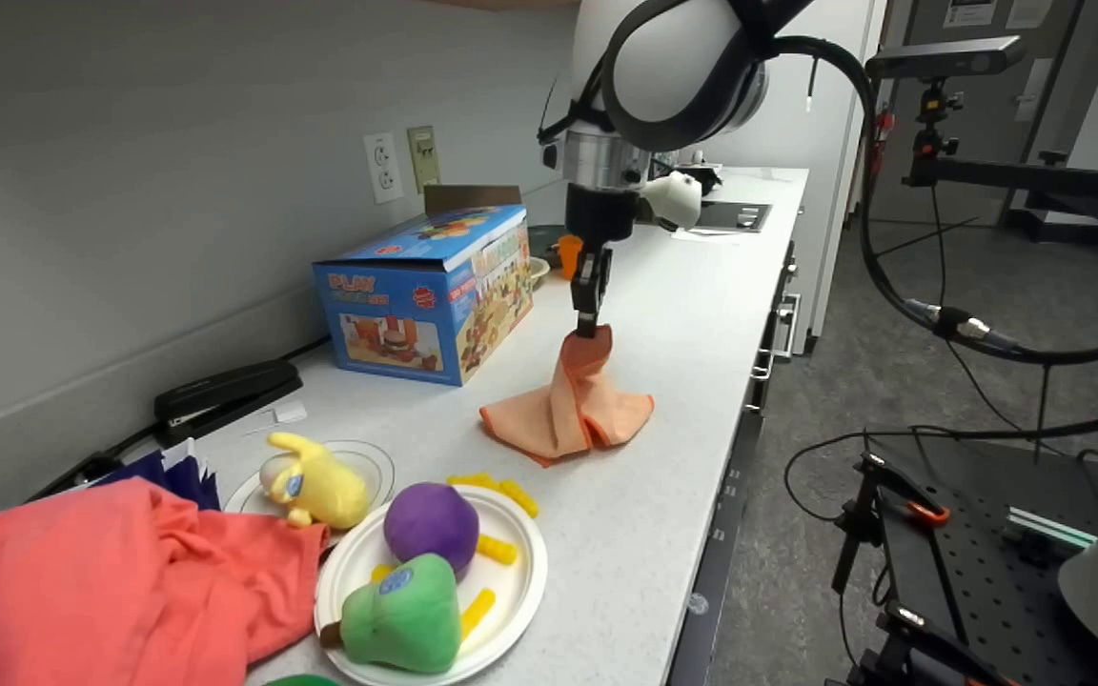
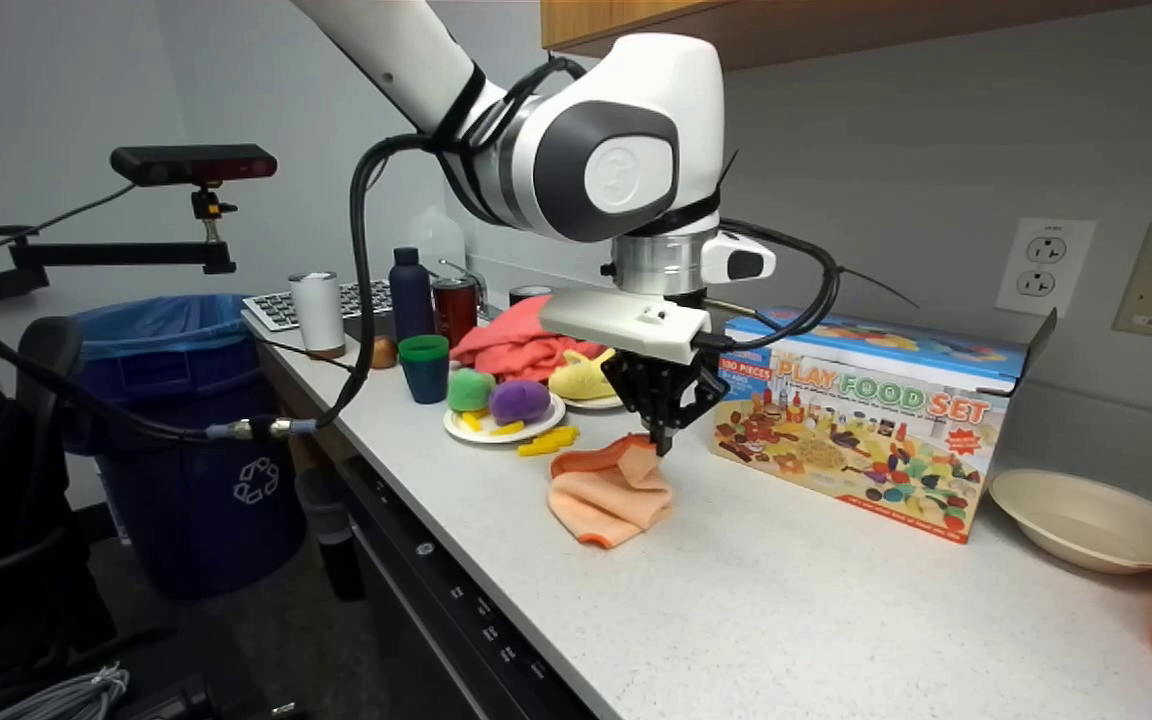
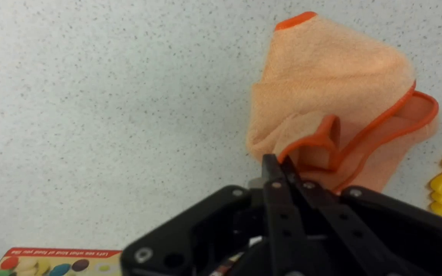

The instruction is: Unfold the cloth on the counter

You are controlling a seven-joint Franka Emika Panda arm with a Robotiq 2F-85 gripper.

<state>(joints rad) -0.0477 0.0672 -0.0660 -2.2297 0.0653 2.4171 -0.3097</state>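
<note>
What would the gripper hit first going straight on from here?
Likely lower folds of the cloth, then the counter: the gripper points down, jaws shut on the cloth's raised part. Depth is unclear; near the cloth's side in the wrist view, it might just miss the folds.

- Cloth (image 3: 332, 73): peach, bright orange edging
- Counter (image 3: 109, 122): off-white, grey-speckled
- Gripper (image 3: 280, 162): black
- Box (image 1: 430, 297): blue, multicoloured food pictures
- Pear (image 1: 406, 610): green
- Plate (image 1: 517, 591): white
- Bunched fabric (image 1: 111, 581): coral

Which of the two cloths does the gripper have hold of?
The small salmon-orange cloth, rising to a peak where the gripper is shut on it. The larger coral-red fabric lies bunched, well apart from the gripper.
</note>
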